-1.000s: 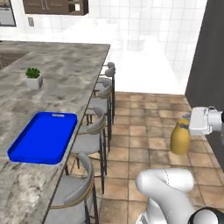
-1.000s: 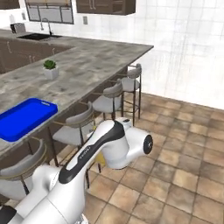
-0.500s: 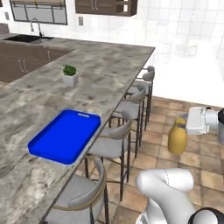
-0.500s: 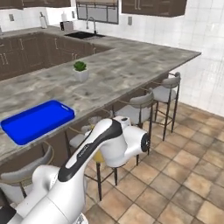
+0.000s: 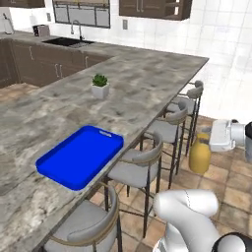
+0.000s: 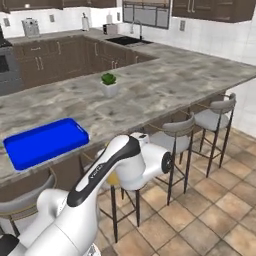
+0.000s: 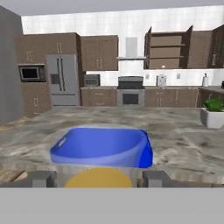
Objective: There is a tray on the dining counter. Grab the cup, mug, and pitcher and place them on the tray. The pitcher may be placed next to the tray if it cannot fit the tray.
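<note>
A long island table with a grey-beige marbled stone top and a dark brown base carries a bright blue, glossy rectangular tray with a low raised rim, rounded corners and slot handles; the tray lies flat near the table's stool-side edge. Further along the table from the tray stands a small green leafy plant in a white squat pot. Grey padded stools with curved backs and thin dark metal legs stand along that edge, over a floor of brown square tiles.

The robot's hand grips a smooth yellow-orange bottle-shaped pitcher, round in the body and narrower at the neck. In the left base view the pitcher hangs in the air off the table's stool side, well apart from the tray. From the hand camera its rounded yellow top sits between the two dark fingertips, with the tray just beyond it.
</note>
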Controlling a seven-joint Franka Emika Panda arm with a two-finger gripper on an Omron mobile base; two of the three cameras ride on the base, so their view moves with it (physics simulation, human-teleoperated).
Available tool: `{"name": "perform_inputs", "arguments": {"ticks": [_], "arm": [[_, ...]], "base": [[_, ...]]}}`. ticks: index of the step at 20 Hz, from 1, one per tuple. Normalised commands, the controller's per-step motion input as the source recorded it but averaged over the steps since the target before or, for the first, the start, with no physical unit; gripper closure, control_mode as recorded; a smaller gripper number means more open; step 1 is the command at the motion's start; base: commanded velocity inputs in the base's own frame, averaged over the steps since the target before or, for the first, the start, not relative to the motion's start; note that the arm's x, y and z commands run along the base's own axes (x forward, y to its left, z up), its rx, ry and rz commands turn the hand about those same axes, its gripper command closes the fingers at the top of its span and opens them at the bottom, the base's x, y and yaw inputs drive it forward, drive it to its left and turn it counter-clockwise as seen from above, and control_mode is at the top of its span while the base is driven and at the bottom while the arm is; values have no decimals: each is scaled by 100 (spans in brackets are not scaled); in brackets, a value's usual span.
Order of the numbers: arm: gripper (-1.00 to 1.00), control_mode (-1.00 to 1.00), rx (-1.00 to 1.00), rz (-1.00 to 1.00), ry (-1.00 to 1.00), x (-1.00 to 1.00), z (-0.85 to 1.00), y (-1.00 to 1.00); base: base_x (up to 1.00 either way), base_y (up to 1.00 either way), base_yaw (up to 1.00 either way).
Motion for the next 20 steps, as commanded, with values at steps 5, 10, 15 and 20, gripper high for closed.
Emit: {"name": "perform_inputs", "arguments": {"ticks": [5,10,15,20], "arm": [[100,100,0,0,0,0,0,0],[100,100,0,0,0,0,0,0],[100,100,0,0,0,0,0,0],[100,100,0,0,0,0,0,0]], "base": [[29,-33,48],[23,-29,57],[23,-34,50],[27,-38,41]]}}
